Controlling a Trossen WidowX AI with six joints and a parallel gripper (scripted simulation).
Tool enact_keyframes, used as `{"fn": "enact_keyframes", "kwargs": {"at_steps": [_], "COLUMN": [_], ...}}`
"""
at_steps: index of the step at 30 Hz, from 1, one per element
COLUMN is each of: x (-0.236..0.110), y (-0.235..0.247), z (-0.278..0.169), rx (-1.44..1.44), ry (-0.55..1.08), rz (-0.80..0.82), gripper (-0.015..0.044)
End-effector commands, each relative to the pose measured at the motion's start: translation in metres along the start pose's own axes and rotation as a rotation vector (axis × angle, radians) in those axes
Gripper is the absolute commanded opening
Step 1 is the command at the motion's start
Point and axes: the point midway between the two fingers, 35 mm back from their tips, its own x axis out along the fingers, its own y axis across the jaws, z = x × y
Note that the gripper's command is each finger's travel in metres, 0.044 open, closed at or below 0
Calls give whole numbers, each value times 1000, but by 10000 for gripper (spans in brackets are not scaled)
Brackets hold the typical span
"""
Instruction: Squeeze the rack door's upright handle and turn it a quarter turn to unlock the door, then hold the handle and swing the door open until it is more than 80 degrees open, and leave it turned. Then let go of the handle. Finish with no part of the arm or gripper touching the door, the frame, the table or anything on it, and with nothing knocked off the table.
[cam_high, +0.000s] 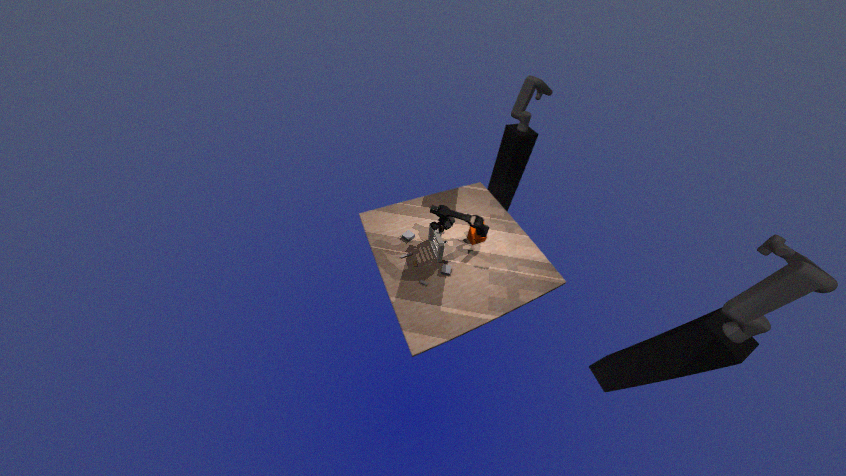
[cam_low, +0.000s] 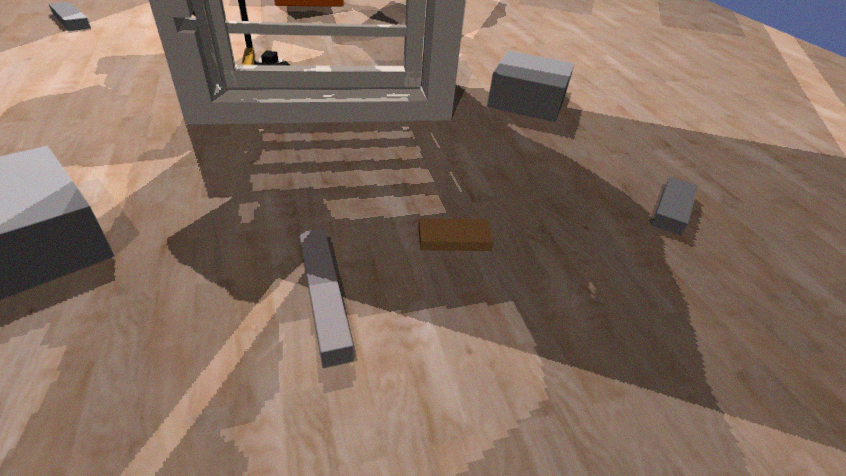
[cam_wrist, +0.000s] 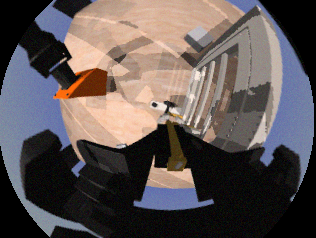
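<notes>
The grey rack frame (cam_high: 441, 251) (cam_low: 319, 112) (cam_wrist: 271, 75) stands upright on the table. Its barred door (cam_low: 319, 78) (cam_wrist: 210, 82) sits within the frame and looks closed. The olive-yellow handle (cam_wrist: 174, 145) runs between my two black fingers in the wrist view. My gripper (cam_wrist: 170, 134) is drawn in around it and looks shut on it, with no clear gap beside it. In the top view the gripper (cam_high: 438, 227) is small and dark at the rack's upper end. The finger contact and how far the handle is turned are hard to see.
A grey block (cam_high: 446, 269) (cam_low: 530, 88) (cam_wrist: 199, 38) stands beside the rack. A larger block (cam_high: 408, 235) (cam_low: 47, 219), a long grey bar (cam_low: 328, 296), an orange-brown block (cam_low: 455, 235) and a small grey block (cam_low: 676, 204) lie behind it. The arm's orange base (cam_high: 476, 235) (cam_wrist: 92, 82) is opposite.
</notes>
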Motion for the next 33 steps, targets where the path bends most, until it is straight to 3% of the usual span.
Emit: {"fn": "enact_keyframes", "kwargs": {"at_steps": [1,19,33], "x": [0,0,0], "y": [0,0,10], "z": [0,0,5], "rx": [-2,-2,233], "ry": [0,0,0], "rz": [0,0,1], "gripper": [140,21,21]}}
